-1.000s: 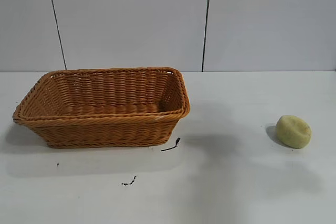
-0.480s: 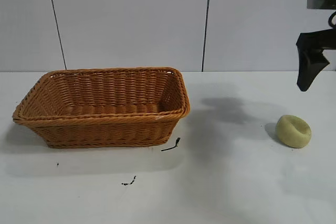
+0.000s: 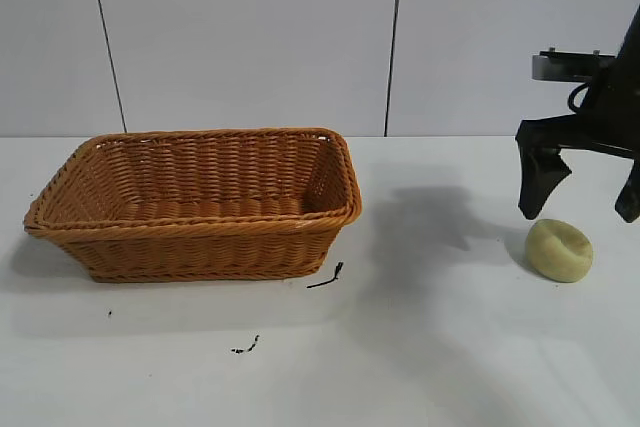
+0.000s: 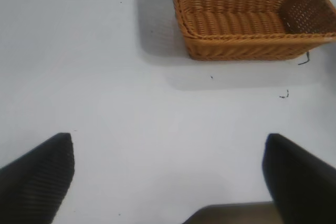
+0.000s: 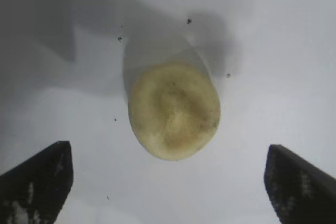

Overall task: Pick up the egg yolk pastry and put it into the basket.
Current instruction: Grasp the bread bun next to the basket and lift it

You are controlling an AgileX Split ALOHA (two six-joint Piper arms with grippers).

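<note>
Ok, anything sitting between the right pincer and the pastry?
Nothing: in the right wrist view the open right pincer looks straight at the egg yolk pastry, only bare table around it.

- We see bare white surface [image 3: 450,347] between the small pale yellow-green rounded pastry [image 3: 560,250] and the large orange-brown woven wicker basket [image 3: 200,205].
- Nothing crowds the pastry; the basket stands open-topped.

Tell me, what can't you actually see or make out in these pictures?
- The right gripper is cut off by the outside view's right edge; one finger shows only partly.
- The left gripper is absent from the outside view; the left wrist view shows only its wide-apart finger ends.
- The pastry's underside rests on the table, hidden in every view.
- The basket's floor is partly screened by its near wall.
- The small dark specks are too tiny to identify.
</note>
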